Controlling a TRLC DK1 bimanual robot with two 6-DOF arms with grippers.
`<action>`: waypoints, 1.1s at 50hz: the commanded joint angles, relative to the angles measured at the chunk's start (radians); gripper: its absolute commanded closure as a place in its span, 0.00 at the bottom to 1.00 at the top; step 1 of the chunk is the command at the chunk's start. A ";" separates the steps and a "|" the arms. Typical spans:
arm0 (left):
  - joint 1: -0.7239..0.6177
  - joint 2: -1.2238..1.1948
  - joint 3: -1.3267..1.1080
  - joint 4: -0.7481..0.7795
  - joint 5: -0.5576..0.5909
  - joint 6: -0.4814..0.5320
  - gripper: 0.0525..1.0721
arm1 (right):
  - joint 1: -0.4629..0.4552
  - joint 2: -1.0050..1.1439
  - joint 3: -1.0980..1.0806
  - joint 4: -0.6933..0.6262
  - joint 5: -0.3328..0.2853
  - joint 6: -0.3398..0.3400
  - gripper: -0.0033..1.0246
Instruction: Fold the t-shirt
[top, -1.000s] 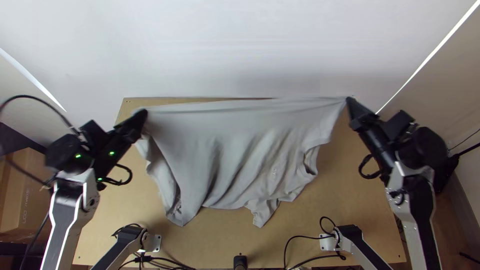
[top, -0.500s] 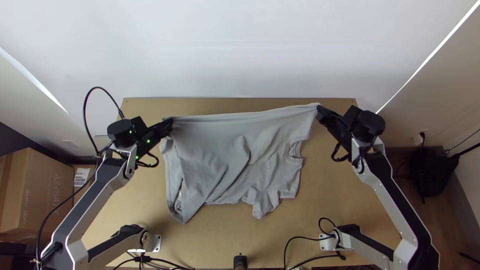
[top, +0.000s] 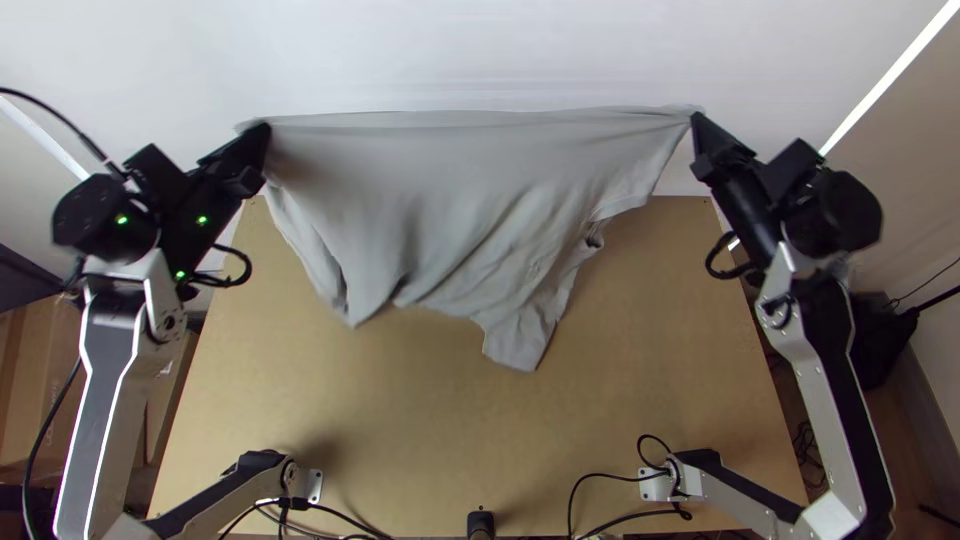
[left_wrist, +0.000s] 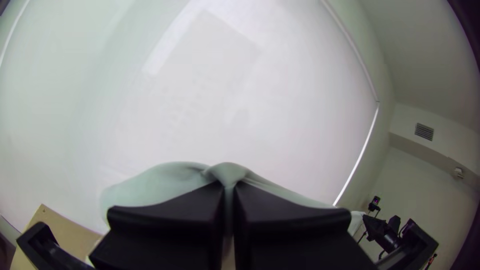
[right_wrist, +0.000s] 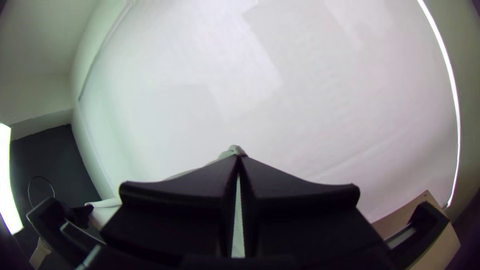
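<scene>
Grey, likely floppy t-shirt (top: 450, 200) wants holding by its upper ends, where left tool (top: 264, 132) and right tool (top: 697, 120) pinch tight.

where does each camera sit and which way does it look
Top view: high over the table's near edge, steeply down; left arm, right arm.
Left wrist view: left arm's wrist, past left gripper towards the wall; right arm farther off.
Right wrist view: right arm's wrist, past right gripper, also towards the wall.
Both wrist views share the t-shirt.
</scene>
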 joint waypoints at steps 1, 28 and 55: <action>0.033 -0.116 0.075 -0.027 -0.033 0.008 0.98 | -0.015 -0.140 0.056 -0.028 0.045 -0.021 0.97; 0.053 -0.439 0.189 -0.256 -0.031 -0.045 0.98 | -0.021 -0.496 0.205 -0.425 0.046 -0.027 0.97; 0.037 -0.517 -0.649 -0.161 0.147 -0.076 0.98 | 0.029 -0.439 -0.551 -0.157 0.039 0.036 0.97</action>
